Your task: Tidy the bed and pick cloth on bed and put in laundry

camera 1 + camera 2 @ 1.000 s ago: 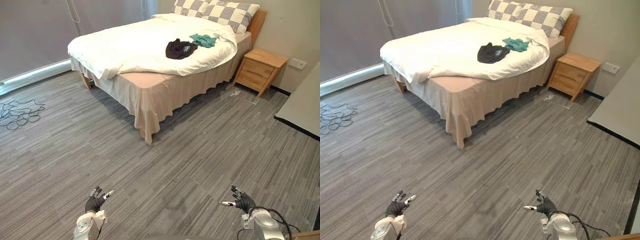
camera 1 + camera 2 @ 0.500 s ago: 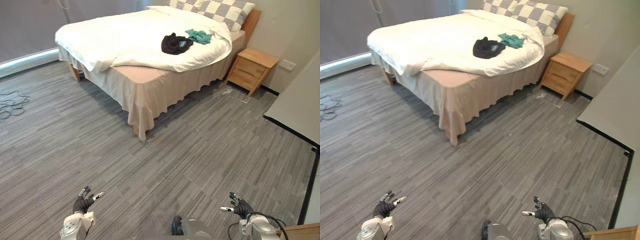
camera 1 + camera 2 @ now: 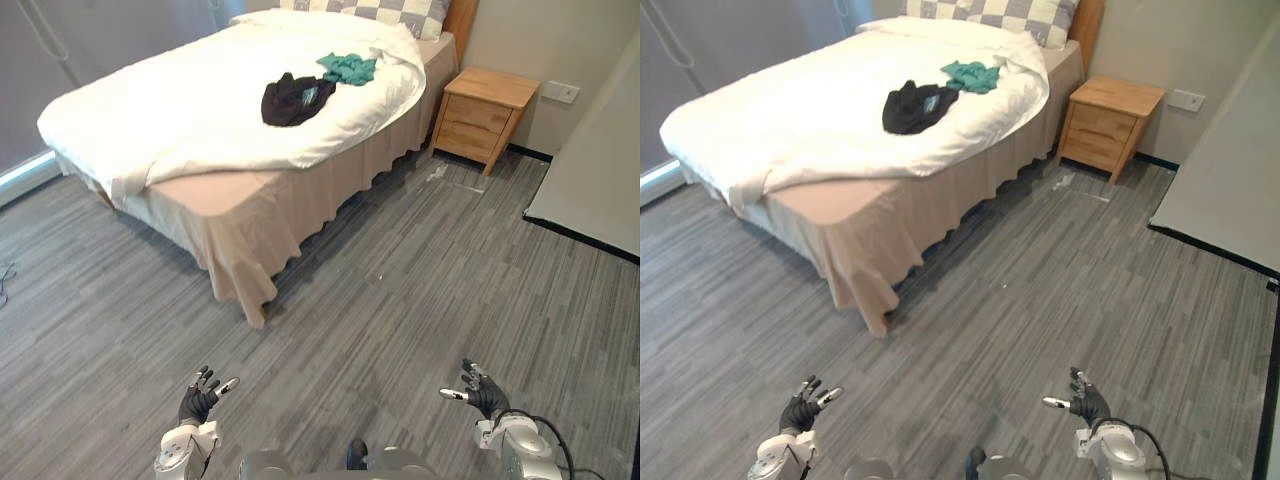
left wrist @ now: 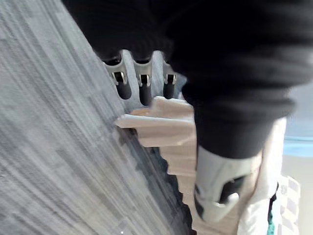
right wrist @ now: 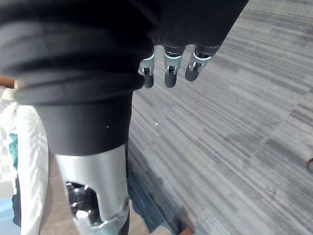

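My left hand (image 3: 197, 403) and right hand (image 3: 482, 393) hover low, fingers spread, empty; grey floor (image 3: 400, 300) lies ahead, then the bed (image 3: 300, 195) (black cloth (image 3: 292, 99), teal cloth (image 3: 348, 68) on top), nightstand (image 3: 483, 103) beside it.

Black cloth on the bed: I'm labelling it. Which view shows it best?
The left eye view: the black cloth lies whole on the white duvet. The right eye view shows it much the same; the wrist views catch the duvet's edge, cloth unclear.

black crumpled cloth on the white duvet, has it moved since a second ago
No. The black crumpled cloth still lies beside the teal cloth on the white duvet; the whole view shifted, so the camera moved.
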